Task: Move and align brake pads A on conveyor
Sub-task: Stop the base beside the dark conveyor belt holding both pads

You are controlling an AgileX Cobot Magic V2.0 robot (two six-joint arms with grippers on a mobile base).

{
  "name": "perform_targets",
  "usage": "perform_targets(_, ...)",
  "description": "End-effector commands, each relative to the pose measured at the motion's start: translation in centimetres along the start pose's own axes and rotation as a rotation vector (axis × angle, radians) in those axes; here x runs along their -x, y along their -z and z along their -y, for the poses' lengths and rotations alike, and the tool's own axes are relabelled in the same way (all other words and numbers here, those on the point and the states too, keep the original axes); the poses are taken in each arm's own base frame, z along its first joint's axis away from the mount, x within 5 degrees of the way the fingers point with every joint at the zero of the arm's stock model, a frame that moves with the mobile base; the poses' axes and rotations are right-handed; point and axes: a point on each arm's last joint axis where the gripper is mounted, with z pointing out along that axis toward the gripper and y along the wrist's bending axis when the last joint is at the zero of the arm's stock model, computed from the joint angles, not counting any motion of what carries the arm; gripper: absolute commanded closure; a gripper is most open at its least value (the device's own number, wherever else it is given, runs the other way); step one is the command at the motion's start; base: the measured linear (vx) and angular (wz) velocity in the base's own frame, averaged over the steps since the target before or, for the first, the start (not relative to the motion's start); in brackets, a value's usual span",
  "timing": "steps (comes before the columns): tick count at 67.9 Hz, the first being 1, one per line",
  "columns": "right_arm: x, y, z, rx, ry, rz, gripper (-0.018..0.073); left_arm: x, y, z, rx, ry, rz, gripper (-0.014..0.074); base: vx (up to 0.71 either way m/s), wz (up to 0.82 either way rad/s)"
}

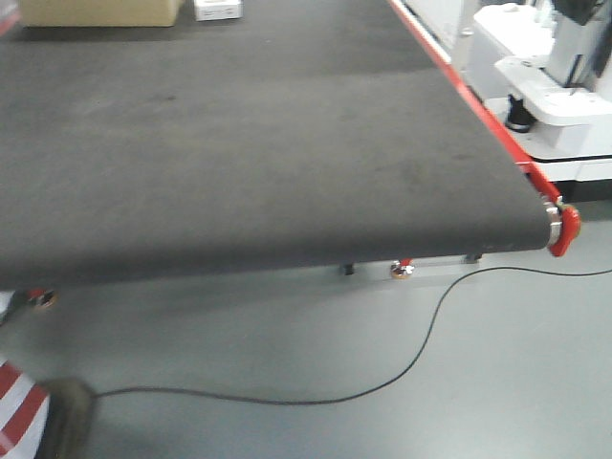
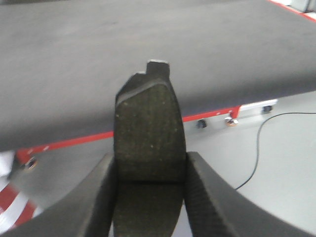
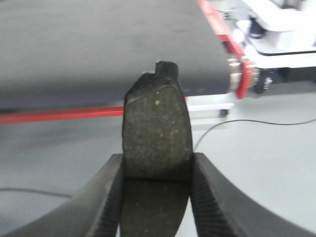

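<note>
Dark grey gritty brake pads [image 2: 148, 123] [image 3: 157, 128] clamped in the left gripper [image 2: 150, 158] and right gripper [image 3: 158, 158] are best laid flat, parallel, on the charcoal felt conveyor [image 1: 239, 143].

We see our left fingers [image 2: 96, 202] as matte black, curved and tapering, with finely ribbed faces. Our right fingers [image 3: 210, 197] look identical.

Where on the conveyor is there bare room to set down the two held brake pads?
The conveyor is bare throughout: from its near end back to the cardboard box, rightward to the red strip. Crowded only beyond that strip, with white equipment.
</note>
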Motion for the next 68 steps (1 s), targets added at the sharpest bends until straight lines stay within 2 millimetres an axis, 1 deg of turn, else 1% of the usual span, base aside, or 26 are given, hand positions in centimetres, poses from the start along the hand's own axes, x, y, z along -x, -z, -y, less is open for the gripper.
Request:
perform_targets(1,1.85,0.37,0.05,-0.006,0.012,0.120,0.0564,1.64,0.43,0.07,-0.011,-0.004,0.115,0.0602,0.31,-0.33)
perform_targets(13,1.84,0.36,0.05,-0.006,0.011,0.119,0.0564,1.64,0.43,0.07,-0.011,-0.004,0.115,0.0602,0.35,-0.19)
perform_targets(26,1.84,0.36,0.05,-0.006,0.011,0.119,0.0564,1.64,0.43,0.07,-0.011,-0.004,0.115,0.0602,0.41,0.01)
perform_targets(68,1.84,0.36,0.05,-0.006,0.011,0.119,0.0564,1.64,0.43,0.07,-0.011,-0.004,0.115,0.0602,0.41,0.19)
